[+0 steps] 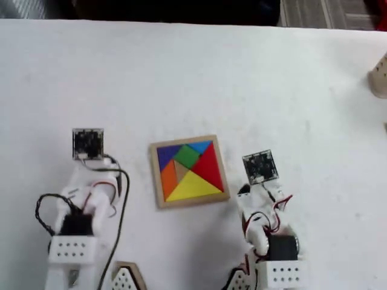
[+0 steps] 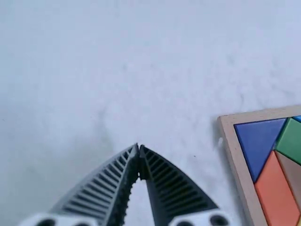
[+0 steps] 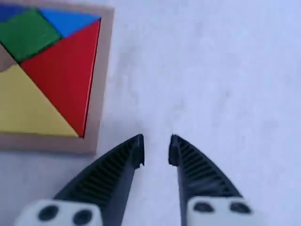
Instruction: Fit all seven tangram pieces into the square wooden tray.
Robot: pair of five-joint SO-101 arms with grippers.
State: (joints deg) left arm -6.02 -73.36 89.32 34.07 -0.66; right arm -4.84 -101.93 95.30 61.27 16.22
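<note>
Bright, even light; faint soft shadows

Tray: the square wooden tray (image 2: 235,155) was cropped by the frame in both wrist views.
Pieces: the green square piece (image 2: 291,141), orange flat piece (image 2: 277,193) and yellow triangle (image 3: 28,108) ran off the picture edges, so their outlines were incomplete.
Tan object: a pale tan object (image 1: 380,75) was half cut off in the high view and too blurred to identify.

Overhead view, two low wrist views, sharing tray (image 1: 155,175)
</note>
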